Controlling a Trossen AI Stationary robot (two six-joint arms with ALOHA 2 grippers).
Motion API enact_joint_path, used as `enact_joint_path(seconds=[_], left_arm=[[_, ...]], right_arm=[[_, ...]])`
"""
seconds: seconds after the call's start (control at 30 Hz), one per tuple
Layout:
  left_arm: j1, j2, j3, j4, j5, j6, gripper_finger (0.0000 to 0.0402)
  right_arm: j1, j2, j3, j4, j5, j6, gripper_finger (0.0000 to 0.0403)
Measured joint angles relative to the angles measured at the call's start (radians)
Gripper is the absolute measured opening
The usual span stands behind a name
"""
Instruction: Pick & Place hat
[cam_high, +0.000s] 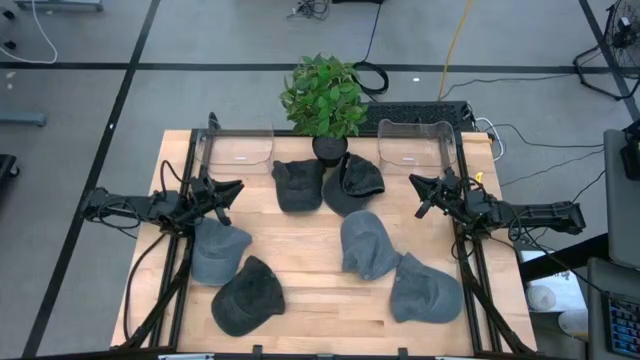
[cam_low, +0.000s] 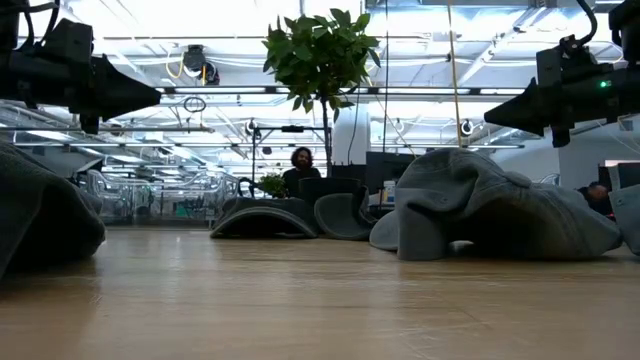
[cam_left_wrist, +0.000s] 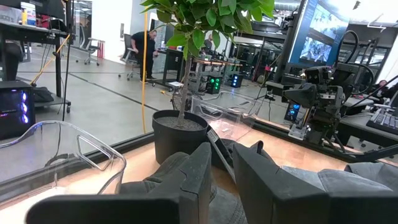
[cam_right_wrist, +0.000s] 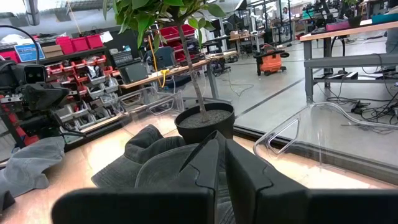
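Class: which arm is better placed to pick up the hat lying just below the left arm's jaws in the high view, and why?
Left. Its gripper hangs right above that hat, while the right gripper sits across the table, with other hats between.

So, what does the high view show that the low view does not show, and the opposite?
Only the high view shows all six hats, including the two nearest the front edge, and two clear bins at the back of the table. Only the low view shows the room behind the table, where a person sits. Both views show the potted plant, the left gripper and right gripper raised above the table with nothing in them, and hats lying on the wood.
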Motion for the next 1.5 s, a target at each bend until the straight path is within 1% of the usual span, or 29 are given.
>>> enact_joint_path(seconds=[0.27, 0.53, 0.73, 1.03, 1.17, 1.23, 1.3, 1.4, 1.5], left_arm=[[0.000, 0.000, 0.000, 0.000, 0.000, -0.002, 0.0074], [0.000, 0.000, 0.000, 0.002, -0.002, -0.051, 0.0074], [0.000, 0.000, 0.000, 0.034, 0.025, -0.052, 0.0074], [0.000, 0.000, 0.000, 0.071, 0.024, 0.088, 0.0074], [0.000, 0.000, 0.000, 0.074, 0.026, 0.106, 0.0077], [0.000, 0.000, 0.000, 0.080, 0.052, 0.108, 0.0089], [0.000, 0.000, 0.000, 0.084, 0.089, 0.119, 0.0113], [0.000, 0.000, 0.024, 0.042, 0.097, 0.095, 0.0165], [0.000, 0.000, 0.072, -0.044, 0.093, 0.071, 0.0216]], right_arm=[[0.000, 0.000, 0.000, 0.000, 0.000, 0.000, 0.0016], [0.000, 0.000, 0.000, 0.000, 0.000, 0.000, 0.0016], [0.000, 0.000, 0.000, 0.000, 0.000, 0.000, 0.0016], [0.000, 0.000, 0.000, 0.000, 0.000, 0.000, 0.0016], [0.000, 0.000, 0.000, 0.000, 0.000, 0.000, 0.0016], [0.000, 0.000, 0.000, 0.000, 0.000, 0.000, 0.0016], [0.000, 0.000, 0.000, 0.000, 0.000, 0.000, 0.0016], [0.000, 0.000, 0.000, 0.000, 0.000, 0.000, 0.0016], [0.000, 0.000, 0.000, 0.000, 0.000, 0.000, 0.0016]])
